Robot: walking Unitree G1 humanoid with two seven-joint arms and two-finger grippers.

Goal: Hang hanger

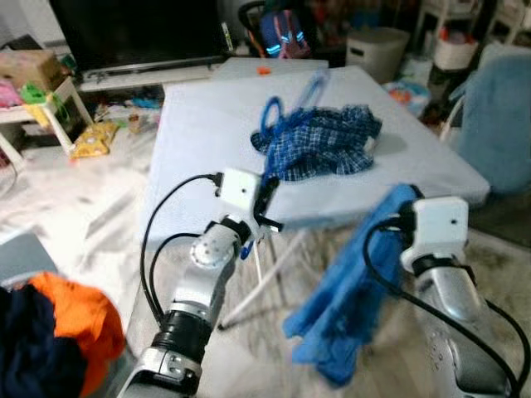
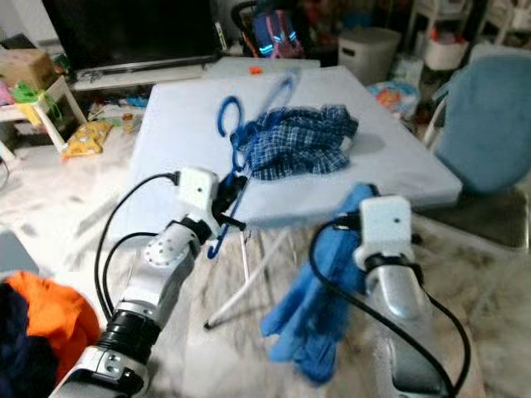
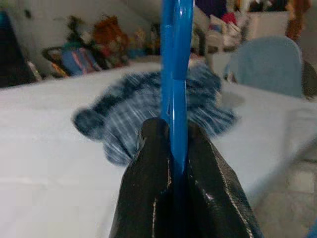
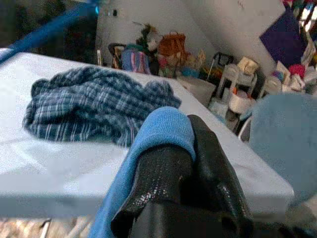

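My left gripper (image 3: 171,126) is shut on a blue plastic hanger (image 1: 275,123) at the front edge of the white table (image 1: 203,137). The hanger rises from the fingers toward the table's middle, with its hook (image 2: 226,112) up in the air. A blue plaid shirt (image 1: 323,148) lies crumpled on the table just behind it. To the left of the table's front right corner, my right gripper (image 4: 185,129) is shut on a plain blue garment (image 1: 348,294). The garment drapes over the fingers and hangs down toward the floor.
The table's thin folding legs (image 1: 259,282) stand between my arms. A light-blue chair (image 1: 502,124) stands at the right. An orange and dark pile of clothes (image 1: 58,327) lies at the lower left. A white bin (image 1: 377,50) and clutter are behind the table.
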